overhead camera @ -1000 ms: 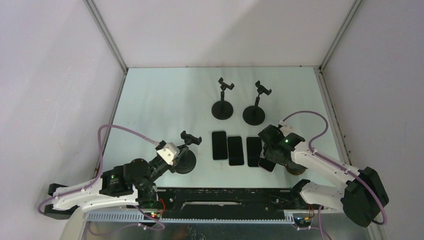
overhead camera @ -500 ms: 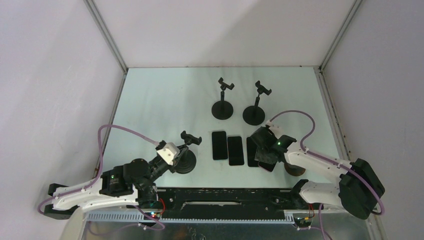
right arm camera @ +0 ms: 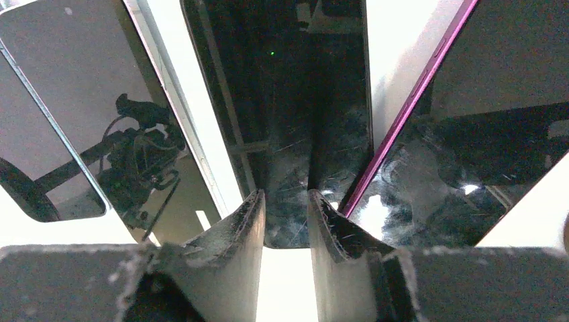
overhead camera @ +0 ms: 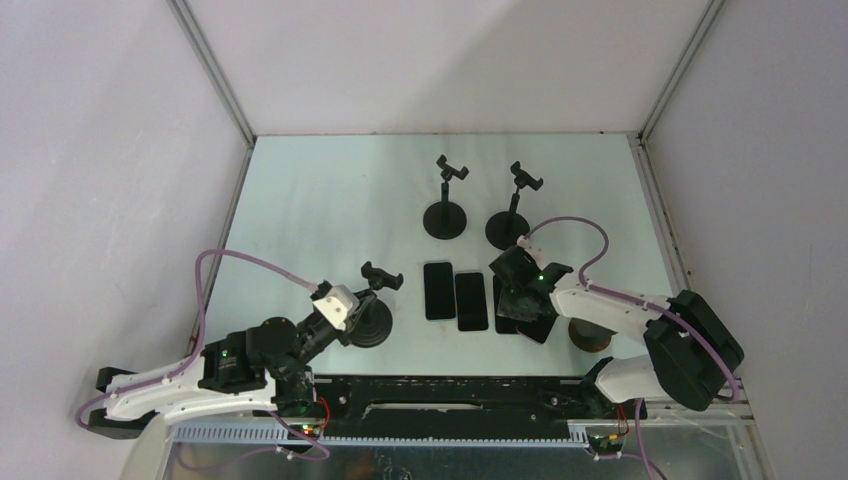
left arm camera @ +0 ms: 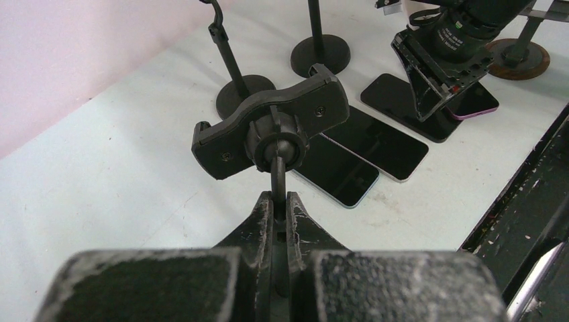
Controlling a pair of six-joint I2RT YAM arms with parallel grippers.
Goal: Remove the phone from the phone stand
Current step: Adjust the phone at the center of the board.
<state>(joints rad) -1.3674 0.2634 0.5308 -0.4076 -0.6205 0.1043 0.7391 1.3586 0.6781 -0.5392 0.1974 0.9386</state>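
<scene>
My left gripper (overhead camera: 356, 306) is shut on the thin stem of a black phone stand (overhead camera: 368, 330). In the left wrist view the stem runs up between my fingers (left arm camera: 261, 221) to the stand's cradle (left arm camera: 272, 131), which holds no phone. My right gripper (overhead camera: 512, 300) hangs over the row of dark phones lying flat on the table. Its jaws (right arm camera: 285, 201) are slightly apart and empty above a black phone (right arm camera: 295, 100). A purple-edged phone (right arm camera: 470, 134) lies just to the right of it, also visible in the top view (overhead camera: 537, 329).
Two more phones (overhead camera: 438, 290) (overhead camera: 471, 301) lie left of the right gripper. Two empty black stands (overhead camera: 444, 215) (overhead camera: 508, 228) are at the back. A brown round stand base (overhead camera: 590, 336) sits near the right arm. A black rail (overhead camera: 450, 390) runs along the near edge.
My right gripper has moved left and a little away from me, from over the purple-edged phone to over the black phone beside it. The left arm has not moved.
</scene>
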